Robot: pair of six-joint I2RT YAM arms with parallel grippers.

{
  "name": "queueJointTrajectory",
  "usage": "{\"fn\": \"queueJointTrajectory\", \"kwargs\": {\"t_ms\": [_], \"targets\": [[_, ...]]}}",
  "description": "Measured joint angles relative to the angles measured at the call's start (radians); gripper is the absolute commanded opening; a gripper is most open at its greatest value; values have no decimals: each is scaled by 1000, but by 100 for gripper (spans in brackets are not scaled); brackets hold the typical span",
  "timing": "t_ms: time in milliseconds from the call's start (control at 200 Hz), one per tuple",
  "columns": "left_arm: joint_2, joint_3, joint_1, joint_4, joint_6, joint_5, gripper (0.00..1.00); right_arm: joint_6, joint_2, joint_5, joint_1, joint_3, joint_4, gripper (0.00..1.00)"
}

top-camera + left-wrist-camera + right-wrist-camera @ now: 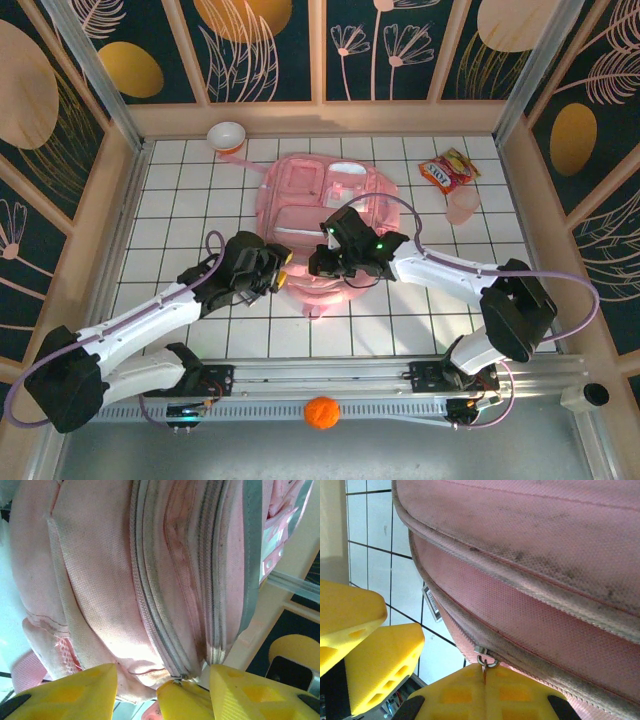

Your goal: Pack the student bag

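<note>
The student bag (322, 205) is a large pink backpack lying flat in the middle of the tiled table. Both grippers meet at its near edge. My right gripper (336, 262) is shut on the small metal zip pull (484, 661) of a zip that runs along the bag's side (530, 605); its yellow fingertips (455, 692) are pressed together. My left gripper (277, 268) stands open just left of it. Its yellow fingers (75, 692) are wide apart at the bag's zipped edge (165, 605), and between them sit the right gripper's fingertips (186, 700) and the zip slider (176, 676).
A white bowl (227, 135) stands at the back left. A red and yellow snack packet (448, 169) and a pale pink cup (463, 206) lie at the back right. An orange ball (321, 412) rests on the near rail. Wooden walls (520, 180) enclose the table.
</note>
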Motion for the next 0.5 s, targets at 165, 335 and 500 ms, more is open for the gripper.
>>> {"fn": "queueJointTrajectory", "kwargs": {"t_ms": [165, 335, 500], "targets": [[3, 0, 0, 3, -63, 3, 51, 6, -10, 0, 0, -16, 18, 0], [3, 0, 0, 6, -114, 3, 52, 6, -11, 0, 0, -18, 24, 0], [4, -7, 0, 9, -145, 2, 51, 6, -11, 0, 0, -18, 25, 0]]}}
